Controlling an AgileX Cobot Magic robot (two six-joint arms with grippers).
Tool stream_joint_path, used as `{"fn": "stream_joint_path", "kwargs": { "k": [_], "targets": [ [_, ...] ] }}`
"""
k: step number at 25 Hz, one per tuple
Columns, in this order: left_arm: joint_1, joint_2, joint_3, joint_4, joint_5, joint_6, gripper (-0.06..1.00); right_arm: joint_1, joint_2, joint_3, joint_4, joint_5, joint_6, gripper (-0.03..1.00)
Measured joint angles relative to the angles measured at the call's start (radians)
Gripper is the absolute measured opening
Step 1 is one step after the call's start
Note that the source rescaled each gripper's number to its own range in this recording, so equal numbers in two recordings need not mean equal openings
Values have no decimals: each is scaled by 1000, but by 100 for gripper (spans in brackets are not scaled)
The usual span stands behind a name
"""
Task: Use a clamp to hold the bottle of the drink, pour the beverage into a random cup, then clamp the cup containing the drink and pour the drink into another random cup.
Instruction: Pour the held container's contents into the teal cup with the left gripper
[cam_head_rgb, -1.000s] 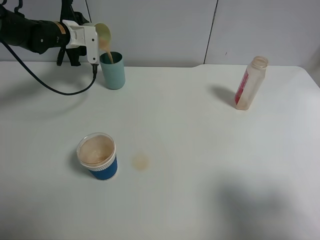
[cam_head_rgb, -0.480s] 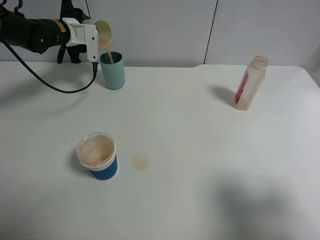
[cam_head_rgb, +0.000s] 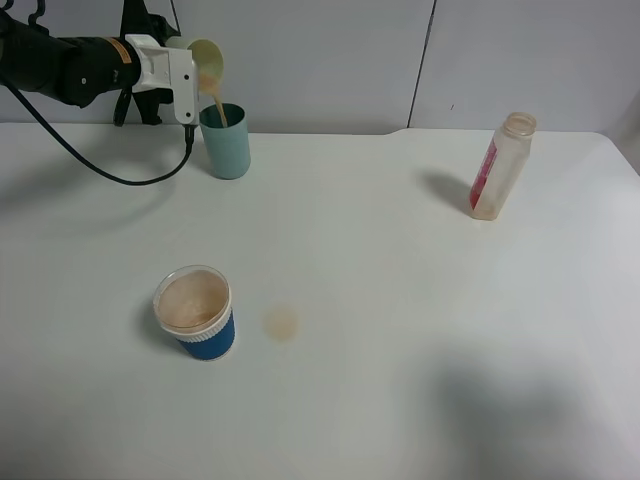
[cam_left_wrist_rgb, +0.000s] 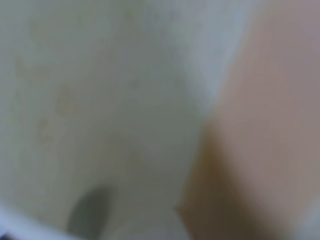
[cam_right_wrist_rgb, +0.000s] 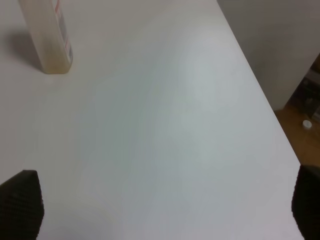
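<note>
- since a second ago i have tipped the pale yellow-green cup (cam_head_rgb: 207, 65) a little further and lifted it slightly; everything else on the table (cam_head_rgb: 400, 300) sits where it was.
- my left gripper (cam_head_rgb: 186, 90) is clamped together on the pale yellow-green cup, holding it on its side just above the rim of the teal cup (cam_head_rgb: 226, 140).
- the beverage (cam_head_rgb: 215, 100) runs in a thin pinkish-brown stream from the tilted lip down into the teal cup.
- my left wrist view shows only the blurred inside wall of the cup i hold, with liquid pooled toward the low side.
- my right gripper's fingers (cam_right_wrist_rgb: 20, 200) stand wide apart, holding nothing, well away from the teal cup and nearer the bottle (cam_head_rgb: 500, 165).
- the bottle stands upright and capless, far from the teal cup on the opposite side of the table.
- the blue cup with white rim (cam_head_rgb: 196, 312) sits well in front of the teal cup and holds drink too; a small brown spill mark (cam_head_rgb: 282, 322) lies beside it.
- risk: the stream lands close to the near edge of the teal cup's mouth, so if i tip faster it could overshoot or dribble down the outside.
- risk: i judge the held cup sits close to the teal rim, so a drop in my wrist could knock the teal cup over.
- risk: the smooth tapered cup could slip in my grip as its weight shifts.
</note>
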Motion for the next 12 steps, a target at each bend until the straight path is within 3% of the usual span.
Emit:
{"fn": "stream_joint_path", "kwargs": {
  "k": [12],
  "targets": [
    [0, 0, 0, 0, -57, 58, 1, 0, 0, 0, 0, 0, 0, 100]
  ]
}}
